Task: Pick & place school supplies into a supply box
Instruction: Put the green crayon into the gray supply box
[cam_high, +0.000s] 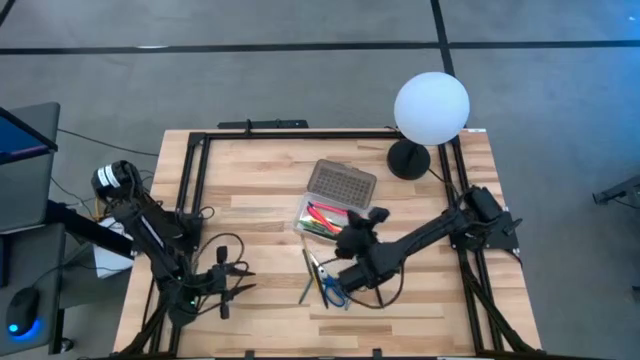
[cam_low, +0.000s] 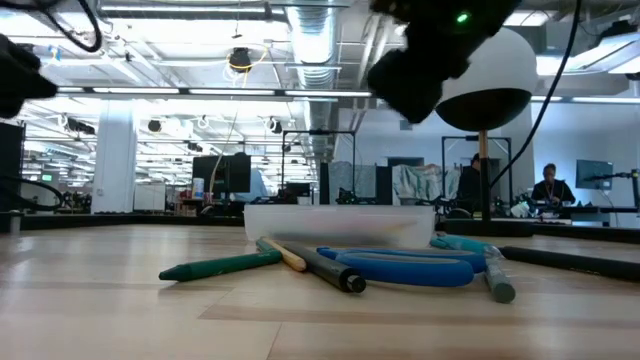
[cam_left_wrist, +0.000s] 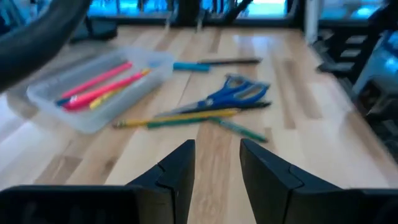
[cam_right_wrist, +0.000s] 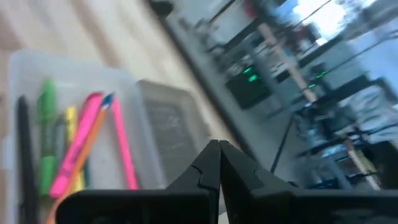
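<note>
The supply box (cam_high: 318, 216) is a clear tray in the table's middle, with its grey dotted lid (cam_high: 342, 183) swung open on the far side. Pink, green, yellow and black pens (cam_right_wrist: 74, 149) lie inside it. Loose on the wood nearer the front edge are blue-handled scissors (cam_high: 332, 291) and several pencils and pens (cam_high: 307, 274). My right gripper (cam_high: 372, 215) hovers shut well above the table by the box's right end with nothing in it. Near the front left, my left gripper (cam_left_wrist: 216, 149) stands open, pointing toward the scissors (cam_left_wrist: 233, 94).
A white globe lamp (cam_high: 430, 108) on a black base stands at the far right corner. Black frame rails (cam_high: 192, 180) run along the table's edges, and cables (cam_high: 215, 250) lie by the left arm. Bare wood lies between my left gripper and the loose supplies.
</note>
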